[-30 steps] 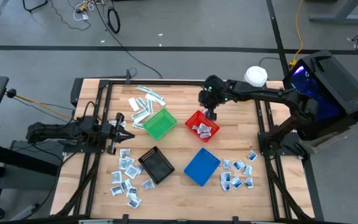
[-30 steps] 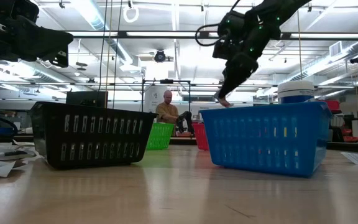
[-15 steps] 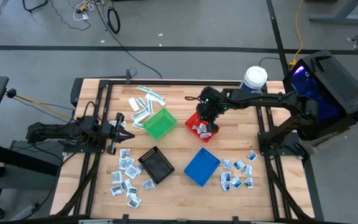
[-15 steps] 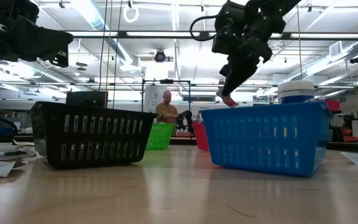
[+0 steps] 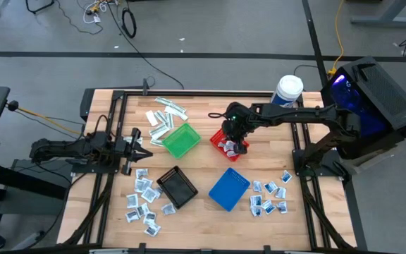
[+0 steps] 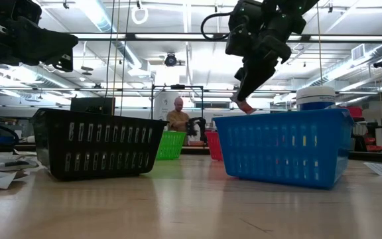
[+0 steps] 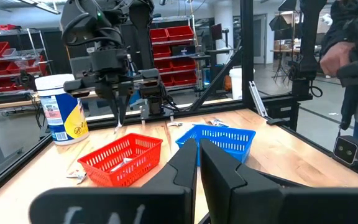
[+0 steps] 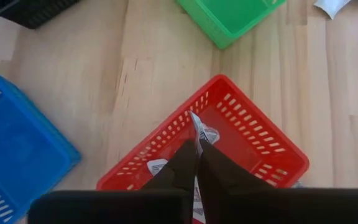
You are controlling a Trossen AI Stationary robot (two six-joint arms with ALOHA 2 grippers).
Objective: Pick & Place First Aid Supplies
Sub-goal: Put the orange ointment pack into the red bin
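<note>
Over the red basket (image 5: 229, 143) your right gripper (image 5: 236, 144) had moved sideways without dropping, fingers pinching a packet (image 8: 199, 127), release still due, while your left gripper (image 5: 141, 147), shut and empty, waited at table's left.

The table (image 5: 203, 159) is pale blond wood with a black frame. On it stand a red basket (image 5: 221, 135), a green basket (image 5: 181, 140), a blue basket (image 5: 228, 188) and a black basket (image 5: 177, 187). The sachets (image 5: 144, 201) are white and blue, the strips (image 5: 164, 116) white and pale green. The tub (image 7: 64, 106) is white-lidded with a yellow and blue label.
</note>
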